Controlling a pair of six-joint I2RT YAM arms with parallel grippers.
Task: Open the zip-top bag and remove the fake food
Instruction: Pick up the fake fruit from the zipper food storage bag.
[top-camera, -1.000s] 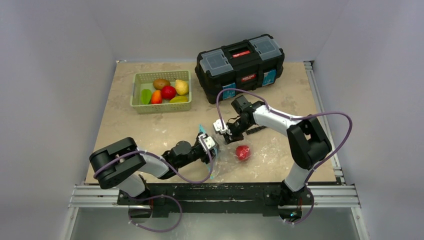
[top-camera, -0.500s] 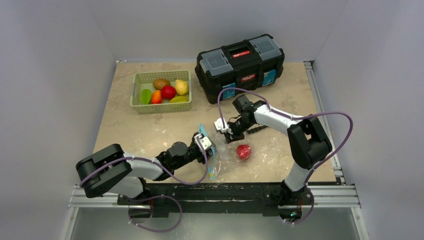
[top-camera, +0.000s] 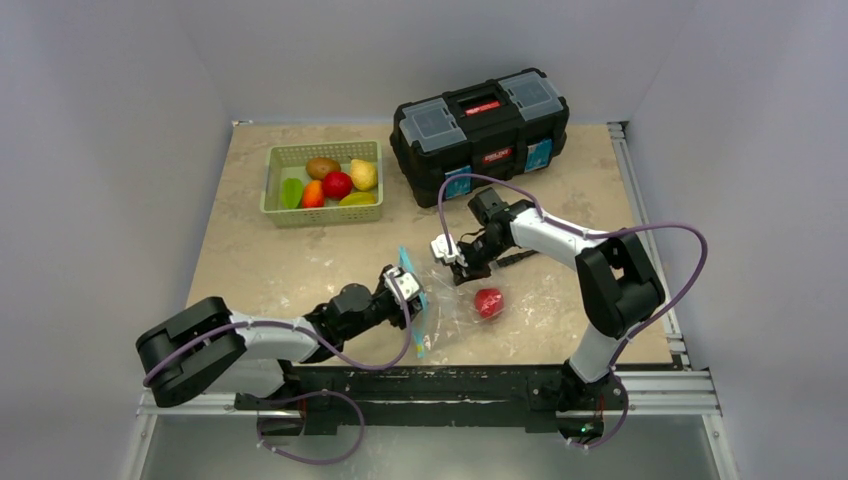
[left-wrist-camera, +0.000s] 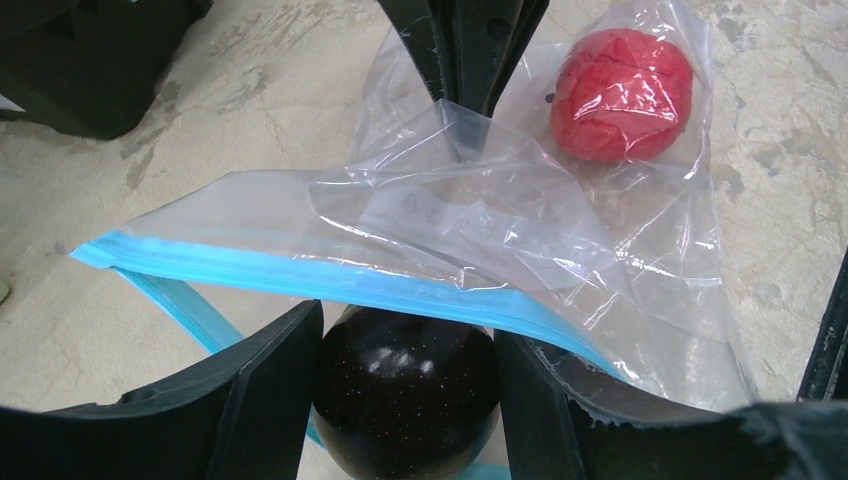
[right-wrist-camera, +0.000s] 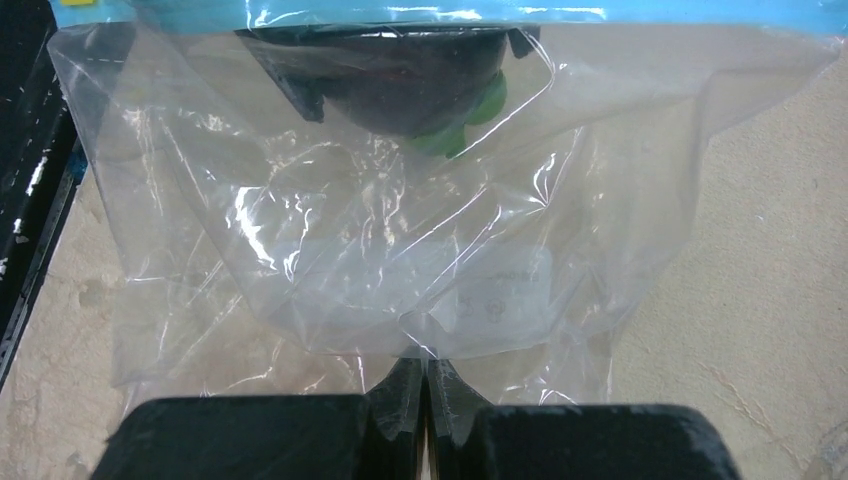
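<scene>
The clear zip-top bag (top-camera: 452, 312) lies on the table's near middle, its teal zip strip (left-wrist-camera: 300, 272) facing my left arm. My left gripper (top-camera: 403, 286) (left-wrist-camera: 407, 332) is at the bag's mouth, shut on a glossy dark purple fake fruit (left-wrist-camera: 405, 395). That fruit (right-wrist-camera: 400, 80) and its green stem (right-wrist-camera: 462, 128) show through the plastic in the right wrist view. A red fake fruit (top-camera: 488, 302) (left-wrist-camera: 622, 92) lies inside the bag at its far end. My right gripper (top-camera: 452, 262) (right-wrist-camera: 422, 378) is shut on a pinch of the bag's plastic (right-wrist-camera: 400, 260), holding it lifted.
A green basket (top-camera: 272, 185) at the back left holds several fake fruits. A black toolbox (top-camera: 480, 120) stands at the back middle. The metal rail (top-camera: 420, 392) runs along the near edge.
My left arm has drawn back to the left and nearer, carrying the dark fruit toward the bag's mouth. The right gripper keeps its pinch on the plastic, barely shifted.
</scene>
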